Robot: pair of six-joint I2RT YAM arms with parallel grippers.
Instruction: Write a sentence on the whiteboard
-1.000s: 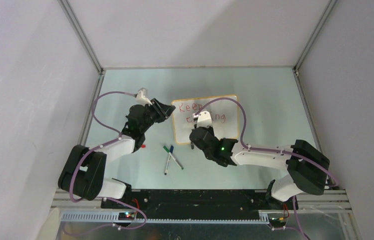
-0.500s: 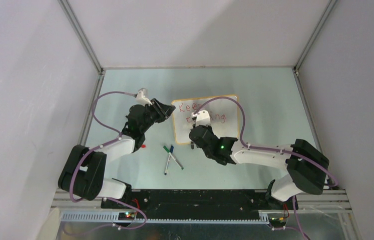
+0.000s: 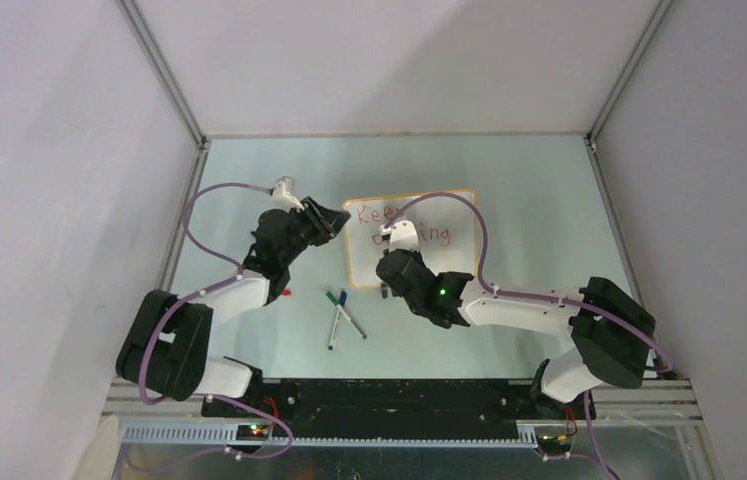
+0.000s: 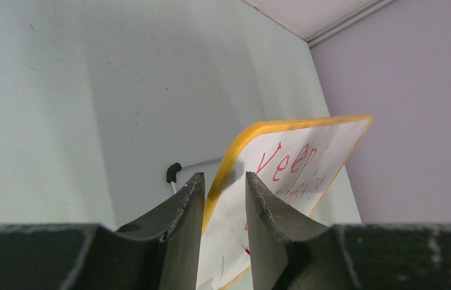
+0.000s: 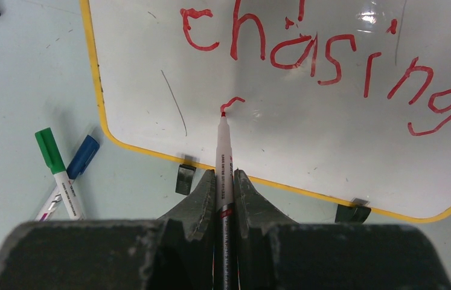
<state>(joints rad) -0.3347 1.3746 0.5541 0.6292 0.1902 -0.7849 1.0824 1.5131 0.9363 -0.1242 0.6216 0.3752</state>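
The whiteboard (image 3: 454,262) stands at mid table, tilted, with a tan-orange frame. Red letters read "Keep" (image 3: 381,214) on top and "chasing" (image 5: 325,57) below. My right gripper (image 5: 225,175) is shut on a red marker (image 5: 223,151). Its tip (image 5: 223,113) touches the board under the "ch", beside a short fresh red curl (image 5: 235,100). My left gripper (image 4: 226,178) straddles the board's left frame edge (image 4: 232,160), one finger on each side, part open. It also shows in the top view (image 3: 334,222).
A green marker (image 5: 51,154) and a blue marker (image 5: 83,156) lie crossed on the table in front of the board's left corner. Two black clip feet (image 5: 185,179) (image 5: 351,213) hold its lower edge. A small red cap (image 3: 286,293) lies by the left arm.
My right gripper has shifted slightly left and away with the marker on the board. The left arm and the board have not moved.
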